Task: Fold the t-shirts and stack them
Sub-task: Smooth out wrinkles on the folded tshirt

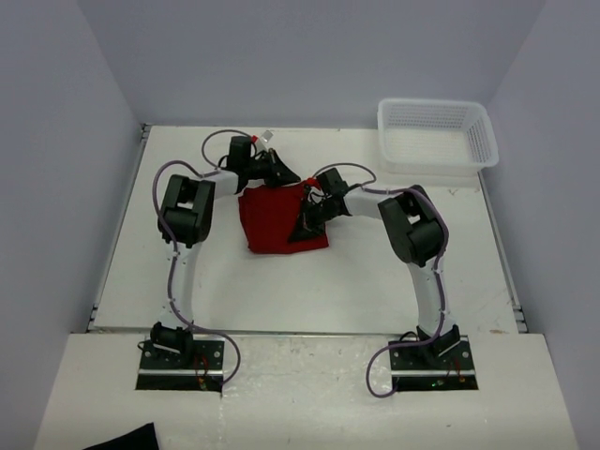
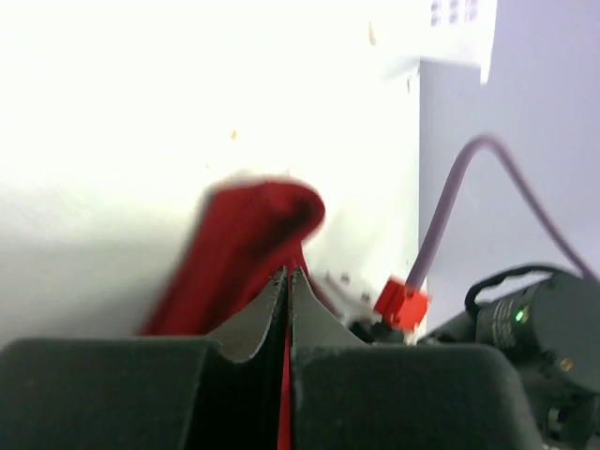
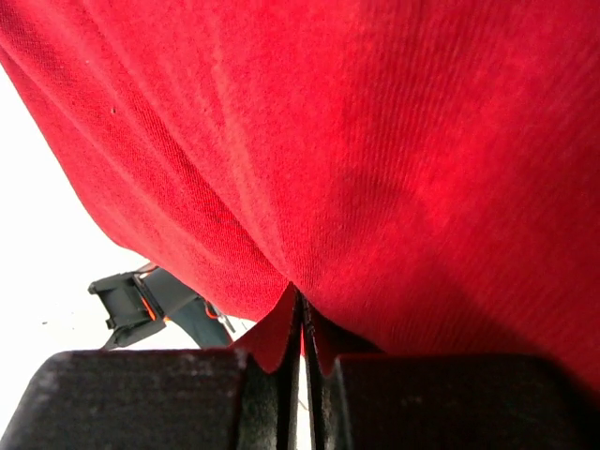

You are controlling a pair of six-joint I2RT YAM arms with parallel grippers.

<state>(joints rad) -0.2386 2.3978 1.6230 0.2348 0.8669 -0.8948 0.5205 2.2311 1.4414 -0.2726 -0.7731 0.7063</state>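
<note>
1. The dark red t-shirt [image 1: 272,220] lies in a rough, rumpled square at the middle of the tabletop [image 1: 375,281]. The white mesh basket [image 1: 439,161] is well apart from it, toward 1 o'clock.
2. The left gripper [image 2: 288,277] is pressed together, empty, just above the shirt at its 12 o'clock edge. In the left wrist view, red cloth rises in a hump just ahead of the fingertips.
3. The right gripper [image 3: 301,302] pinches the shirt at its 3 o'clock side, and cloth drapes over it and fills the right wrist view.
4. The right gripper's pinch appears to sit close to the fingertips. A quick lift could let one edge slip out and collapse the fold.
5. I cannot tell how many layers the right gripper holds. Catching an under-layer would likely drag the whole shirt across the tabletop rather than turn one flap over.
6. The two grippers work near each other. A crossing move could knock the wrists together or snag the purple cable [image 2: 450,206].
7. An uneven pull between the arms would probably skew the fold and leave wrinkles.
</note>
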